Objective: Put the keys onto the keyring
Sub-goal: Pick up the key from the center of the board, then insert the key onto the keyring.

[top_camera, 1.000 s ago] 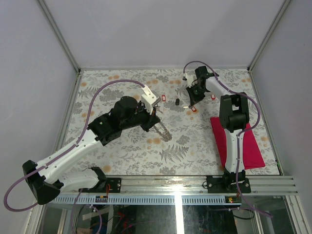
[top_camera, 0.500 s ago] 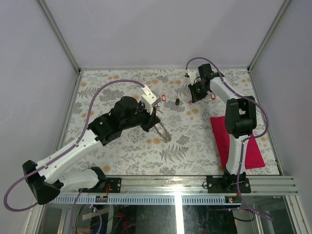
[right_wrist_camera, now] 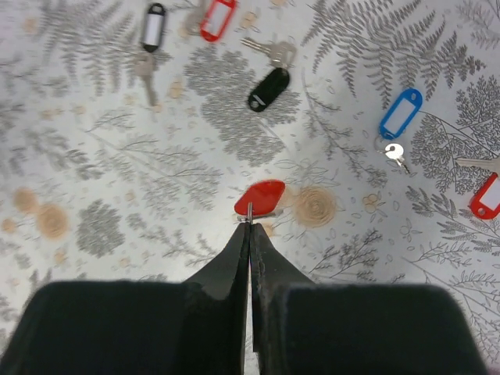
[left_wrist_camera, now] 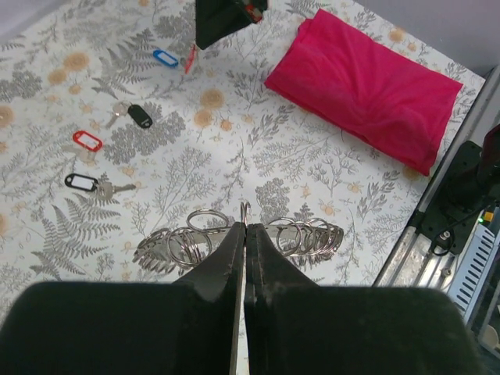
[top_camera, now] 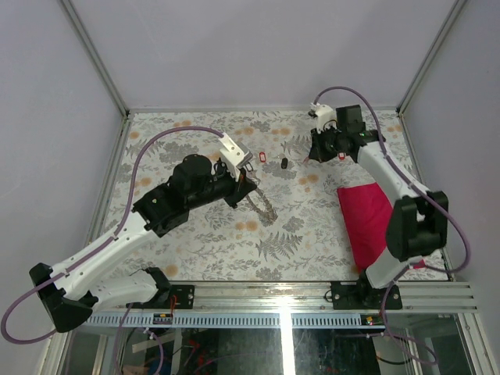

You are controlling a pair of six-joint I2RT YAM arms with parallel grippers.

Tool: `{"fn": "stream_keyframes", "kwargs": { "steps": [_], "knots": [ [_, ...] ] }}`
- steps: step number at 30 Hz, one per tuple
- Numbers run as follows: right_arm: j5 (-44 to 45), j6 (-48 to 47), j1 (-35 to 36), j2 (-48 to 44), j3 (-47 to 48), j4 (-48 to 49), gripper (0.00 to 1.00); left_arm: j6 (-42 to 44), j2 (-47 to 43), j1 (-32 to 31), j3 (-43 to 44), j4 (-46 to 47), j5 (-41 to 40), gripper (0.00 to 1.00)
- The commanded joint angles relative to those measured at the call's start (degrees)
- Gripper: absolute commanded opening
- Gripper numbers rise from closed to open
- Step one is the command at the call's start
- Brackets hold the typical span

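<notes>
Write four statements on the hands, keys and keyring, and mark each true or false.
1. The left hand is shut on the keyring. True.
2. The right hand pinches a blue key tag. False: it pinches the red key tag by its small ring.
3. The red cloth covers the keyring. False: they lie apart.
4. A black key tag lies loose on the table. True.

Left hand (left_wrist_camera: 244, 228) and right hand (right_wrist_camera: 250, 225), both closed.
</notes>
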Motion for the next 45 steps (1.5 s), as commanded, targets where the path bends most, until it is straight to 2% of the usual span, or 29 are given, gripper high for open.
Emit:
{"fn": "stream_keyframes", "kwargs": {
  "steps": [1,4,9,14,17,24,29,38,45],
  "knots": [
    [-8.06,3.47,0.45,-15.29,-7.54,9.98,0.0,4.2,-0.7,-0.17,0.74,7.13,-0.87,0.0],
    [-10.7,5.27,1.61,-23.85,-15.17,16.91,0.0,6.65,-0.64,-0.19,0.54,8.73,-0.28,0.0],
    [-11.72,4.27,6.63,-34.55,-20.94,22.56,0.0,9.94,-0.35,-0.17,0.93,10.3,1.24,0.0],
    [-14.5,1.8,11.68,-39.48,-21.9,23.28,0.0,12.53,-0.05,-0.17,2.24,9.88,5.01,0.0],
    [-16.14,0.14,14.66,-41.04,-21.6,22.72,0.0,11.96,1.23,-0.19,4.28,8.27,4.66,0.0],
    [-17.91,1.03,16.78,-42.71,-21.93,23.1,0.0,10.32,3.07,-0.41,6.95,6.27,3.87,0.0],
    [-20.55,0.81,17.36,-41.61,-20.63,21.29,0.0,10.51,3.53,-0.6,7.41,6.15,2.78,0.0],
    [-23.85,4.34,17.87,-39.49,-19.89,25.69,0.0,10.09,4.67,-0.96,8.54,5.57,2.11,0.0],
    [-25.24,4.45,18.03,-37.3,-18.48,25.24,0.0,9.7,4.69,-1.34,8.89,5.75,1.37,0.0]
  ]
}}
